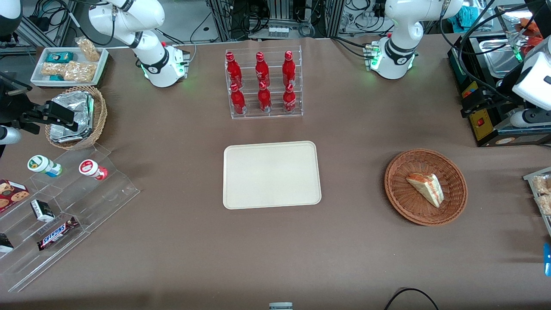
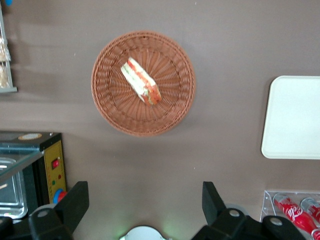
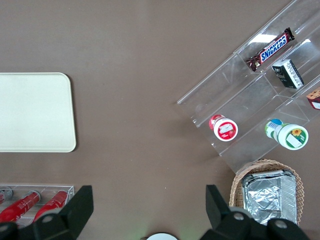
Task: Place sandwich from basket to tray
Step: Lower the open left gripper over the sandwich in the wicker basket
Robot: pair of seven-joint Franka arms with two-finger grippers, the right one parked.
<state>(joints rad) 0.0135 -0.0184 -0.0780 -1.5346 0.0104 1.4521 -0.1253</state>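
Observation:
The sandwich (image 1: 426, 187) (image 2: 141, 82), a white bread wedge with red and green filling, lies in the shallow brown wicker basket (image 1: 396, 193) (image 2: 110, 110) toward the working arm's end of the table. Nothing lies on the cream tray (image 1: 271, 174) (image 2: 295, 117) (image 3: 30, 112) at the table's middle. My left gripper (image 1: 475, 104) (image 2: 145, 192) hangs high above the table, farther from the front camera than the basket. It is open with nothing between its fingers, and well apart from the sandwich.
A clear rack of red bottles (image 1: 263, 84) stands farther back than the tray. A black appliance (image 1: 495, 125) sits under the gripper. Toward the parked arm's end are a deeper basket with foil packets (image 1: 77, 114), a white snack tray (image 1: 69, 64) and a clear stepped stand (image 1: 64, 198).

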